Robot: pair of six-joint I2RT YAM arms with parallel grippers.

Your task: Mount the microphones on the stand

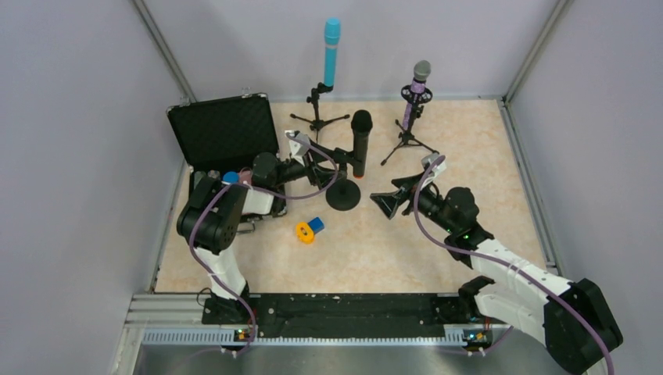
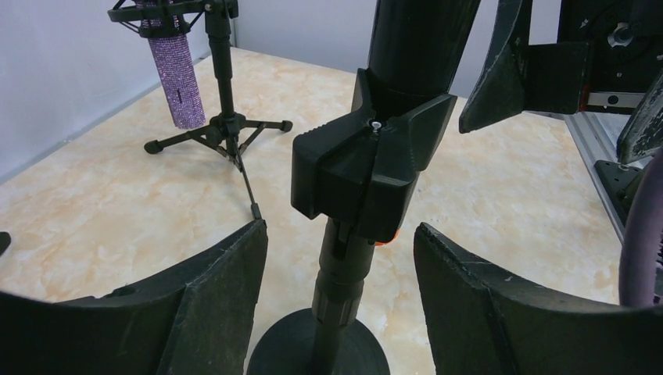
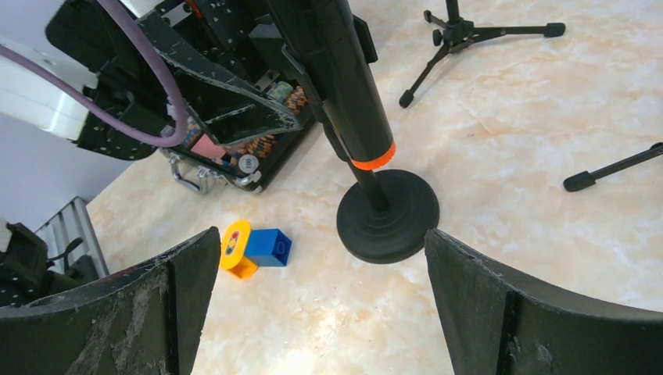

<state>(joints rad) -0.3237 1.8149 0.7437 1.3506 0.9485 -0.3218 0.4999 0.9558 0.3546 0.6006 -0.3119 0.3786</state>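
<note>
The black microphone stands upright in the clip of the round-base stand in the middle of the table. Its orange ring shows most clearly in the right wrist view, and its head is cut off in both wrist views. The left gripper has its jaws apart on either side of the stand's post just below the clip, touching neither as far as its own camera shows. The right gripper faces the same stand from the other side, jaws wide apart and holding nothing. At the far edge the light-blue microphone tops one tripod stand and the purple microphone hangs in another's ring mount — the blue one's clip is too small to make out. An orange-and-blue block lies near the round base. An open black case sits at left, its contents partly hidden by the left arm.
</note>
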